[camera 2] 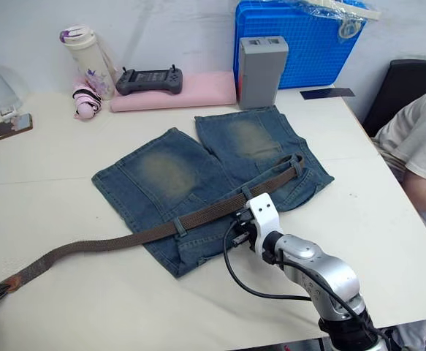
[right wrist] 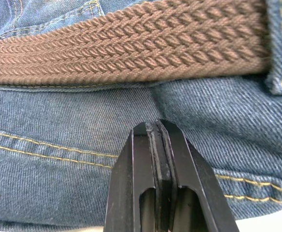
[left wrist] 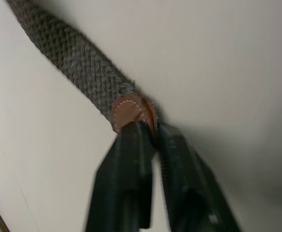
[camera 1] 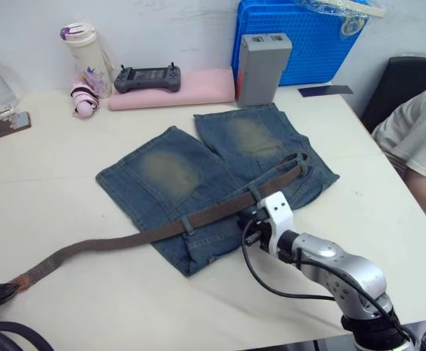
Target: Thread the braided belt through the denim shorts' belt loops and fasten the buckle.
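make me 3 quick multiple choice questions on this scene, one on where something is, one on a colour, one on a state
1. Where does the braided belt lie?
A. along the waistband of the denim shorts, trailing onto the table on the robot's left
B. inside the crate
C. on the pink pad

2. What colour is the crate at the back?
A. red
B. blue
C. green

3. What is the left hand doing?
A. shut on the belt's tan end
B. open above the shorts
C. holding the bottle

Answers:
1 A, the strap crosses the waistband through belt loops and runs off left.
2 B, its mesh wall is blue.
3 A, the left wrist view shows its fingers pinching the tan tip.
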Motion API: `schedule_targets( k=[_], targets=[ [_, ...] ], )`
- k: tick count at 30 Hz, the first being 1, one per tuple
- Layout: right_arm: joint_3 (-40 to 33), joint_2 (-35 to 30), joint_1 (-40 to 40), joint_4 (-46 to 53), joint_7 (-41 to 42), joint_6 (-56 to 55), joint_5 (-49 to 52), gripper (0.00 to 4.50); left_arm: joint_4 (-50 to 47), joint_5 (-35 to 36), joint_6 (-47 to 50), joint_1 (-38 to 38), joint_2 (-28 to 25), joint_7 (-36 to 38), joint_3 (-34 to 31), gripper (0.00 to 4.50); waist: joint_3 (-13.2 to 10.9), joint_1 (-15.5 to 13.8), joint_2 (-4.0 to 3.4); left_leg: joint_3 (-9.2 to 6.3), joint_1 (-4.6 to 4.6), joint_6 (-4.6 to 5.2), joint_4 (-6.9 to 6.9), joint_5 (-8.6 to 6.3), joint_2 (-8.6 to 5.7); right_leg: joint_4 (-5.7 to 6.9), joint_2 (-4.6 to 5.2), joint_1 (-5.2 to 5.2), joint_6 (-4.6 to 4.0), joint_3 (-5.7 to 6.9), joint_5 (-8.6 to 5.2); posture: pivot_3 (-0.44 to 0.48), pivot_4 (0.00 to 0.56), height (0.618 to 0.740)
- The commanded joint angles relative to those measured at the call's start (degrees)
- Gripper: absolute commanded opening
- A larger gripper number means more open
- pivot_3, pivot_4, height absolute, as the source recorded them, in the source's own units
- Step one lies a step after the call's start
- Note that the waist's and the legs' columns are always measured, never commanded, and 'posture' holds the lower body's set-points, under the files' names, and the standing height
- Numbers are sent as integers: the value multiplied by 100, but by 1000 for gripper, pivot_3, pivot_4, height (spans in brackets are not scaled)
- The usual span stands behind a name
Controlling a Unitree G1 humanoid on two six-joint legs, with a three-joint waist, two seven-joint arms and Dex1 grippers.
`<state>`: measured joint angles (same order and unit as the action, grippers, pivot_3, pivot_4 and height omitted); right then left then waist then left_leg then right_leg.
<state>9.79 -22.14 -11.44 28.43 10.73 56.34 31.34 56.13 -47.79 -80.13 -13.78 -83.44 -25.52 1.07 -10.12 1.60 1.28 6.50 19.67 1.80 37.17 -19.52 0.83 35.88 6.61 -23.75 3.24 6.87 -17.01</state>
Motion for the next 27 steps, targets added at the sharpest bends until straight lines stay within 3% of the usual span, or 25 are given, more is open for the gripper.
schedule_targets(
  k=[1, 3, 6, 11, 13, 14, 17, 20, 23, 27],
  targets=[
    [6, 81, -26, -161, 79, 225, -27, 0, -606, 1351, -494, 196, 5, 571, 221, 2564, 14, 0, 28, 0, 0, -2, 0, -1, 2, 0, 1, 0, -2, 1, -1, 0, 150, 728],
    [-110, 150, -56, -119, 79, 288, 36, 0, -1380, 2321, -357, 90, -107, 926, 430, 3409, 22, 6, 43, -1, 2, -20, 3, -11, 4, -4, 2, 1, -7, 2, 1, 0, 150, 728],
    [-387, 305, -56, 26, 105, 479, 264, 926, -2925, 4020, 298, -363, -611, 1642, 871, 4500, 21, 26, 53, -1, 6, -46, 10, -6, 4, -9, 3, 2, -8, 2, 1, 0, 150, 728],
    [-1252, 268, -158, 528, 387, 1112, 1226, 3385, -6117, 7160, 2337, -861, -1449, 3276, 1455, 4500, 0, 6, 19, -11, 36, -30, 31, -4, 2, -13, 2, 4, 2, 18, 6, 0, 150, 728],
    [-1722, 15, -271, 794, 605, 1395, 1822, 4414, -7242, 8084, 3460, -432, -1188, 4032, 1537, 4500, -29, -2, -29, -15, 65, -14, 69, -13, 2, -17, 2, 0, 17, 21, 15, 0, 150, 728],
    [-1938, -128, -353, 895, 712, 1507, 2135, 4414, -7644, 8376, 4004, -96, -936, 4423, 1619, 4500, -35, -8, -40, -16, 74, -9, 83, -16, 1, -20, -1, 0, 21, 22, 17, 0, 150, 728],
    [-2481, -632, -530, 1050, 1010, 1724, 3052, 4414, -8201, 8676, 5667, 1272, 356, 5388, 2133, 4500, -52, -22, -68, -19, 88, 1, 96, -18, -3, -32, -8, 4, 37, 27, 26, 0, 150, 728],
    [-2753, -1097, -700, 989, 1224, 1688, 3551, 4414, -8058, 8394, 6745, 2240, 1610, 6188, 2601, 4500, -58, -39, -69, -26, 85, -2, 98, -16, -2, -31, -21, 11, 38, 37, 26, 0, 150, 728],
    [-2783, -1426, -781, 957, 1359, 1516, 3677, 4414, -7776, 7934, 7323, 2686, 2497, 6865, 2939, 4500, -63, -39, -69, -28, 85, -8, 97, -12, -1, -30, -27, 9, 38, 39, 26, 0, 150, 728],
    [-2677, -1800, -718, 975, 1510, 1252, 3473, 4414, -7124, 7250, 7811, 2953, 3348, 7221, 3091, 4500, -64, -36, -67, -26, 85, -9, 98, -11, 1, -31, -28, 8, 38, 35, 26, 0, 150, 728]
  ],
)
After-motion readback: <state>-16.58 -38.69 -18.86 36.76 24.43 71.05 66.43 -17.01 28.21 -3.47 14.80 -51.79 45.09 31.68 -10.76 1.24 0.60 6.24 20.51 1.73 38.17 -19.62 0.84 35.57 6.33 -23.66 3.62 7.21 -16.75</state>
